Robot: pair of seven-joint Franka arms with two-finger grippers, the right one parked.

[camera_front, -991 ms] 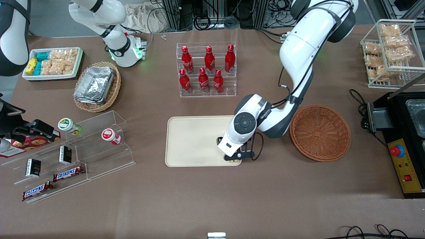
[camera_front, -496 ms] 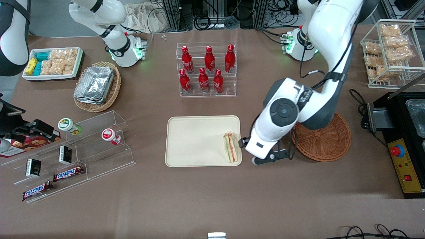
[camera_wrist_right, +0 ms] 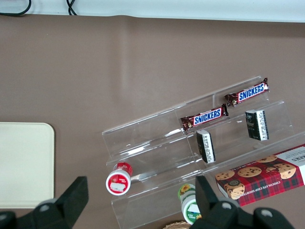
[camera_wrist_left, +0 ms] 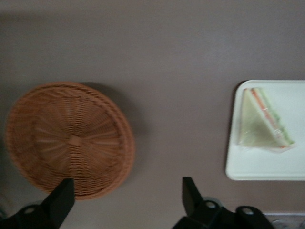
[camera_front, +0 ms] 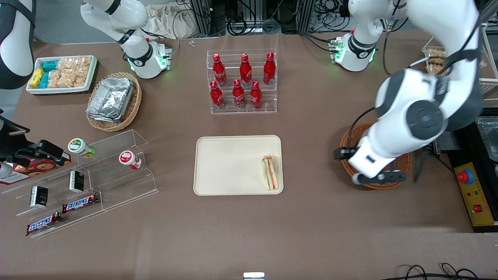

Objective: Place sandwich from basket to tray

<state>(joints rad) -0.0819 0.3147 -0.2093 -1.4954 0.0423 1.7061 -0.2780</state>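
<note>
Sandwich (camera_front: 271, 172) hugs tray (camera_front: 229, 165) edge; gripper (camera_wrist_left: 126, 200) jaws apart above basket (camera_wrist_left: 69, 138).

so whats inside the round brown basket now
Nothing shows in the basket: the wrist view sees bare weave. From the front, the open gripper above it hides part of it. The sandwich lies on the tray.

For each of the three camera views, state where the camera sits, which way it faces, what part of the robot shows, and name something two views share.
Front view: high above the table, facing both arms, looking down on the tray, sandwich and basket; both arms show, the tool above the basket.
Left wrist view: on the working arm, facing down; open tool fingers show, with basket and sandwich.
Right wrist view: on the parked arm, facing down at Snickers bars.
Shared: all three show the tray.
</note>
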